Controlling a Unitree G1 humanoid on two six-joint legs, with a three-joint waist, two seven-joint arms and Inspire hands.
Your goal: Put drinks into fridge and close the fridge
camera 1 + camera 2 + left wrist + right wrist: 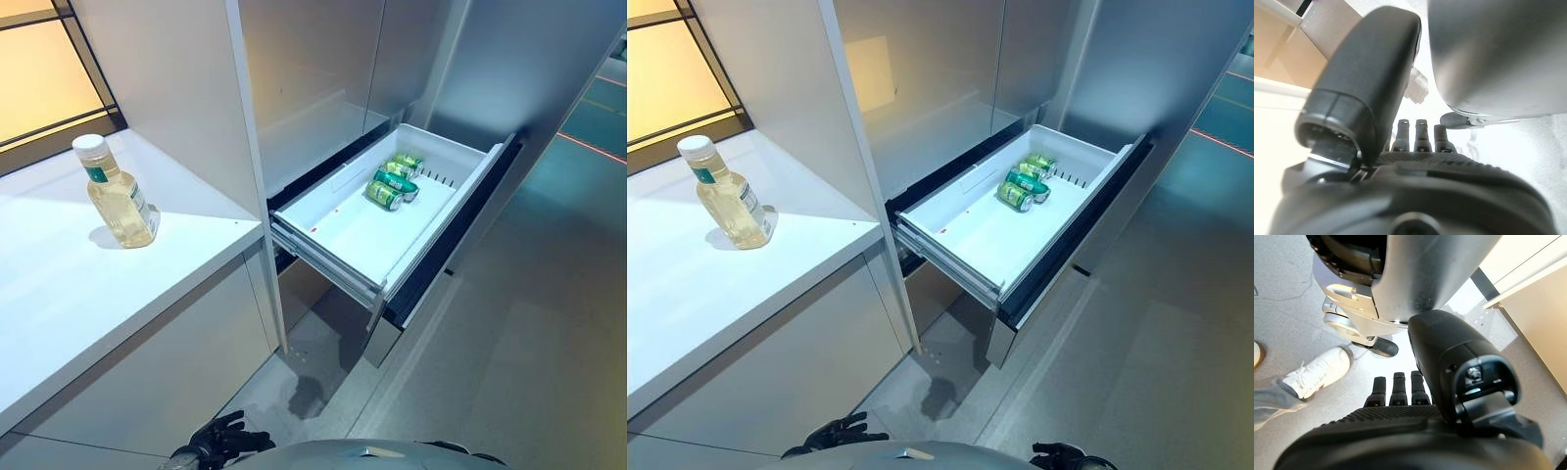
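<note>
Green cans (394, 180) lie in the open drawer (338, 211) — each robot hand (1420, 139) (1396, 387) hangs empty, fingers straight.

Right hand (1058, 455) cut off by frame edge; drawer (387, 211) underside hidden; person's shoe (1317, 369) partly cropped.

White counter (59, 294), grey floor (549, 333).

Head stereo pair looks steeply down from above; both eyes share white bench (118, 284) at left and open white fridge drawer (970, 235). Wrist cameras point floorward, very close behind own dark hands.
</note>
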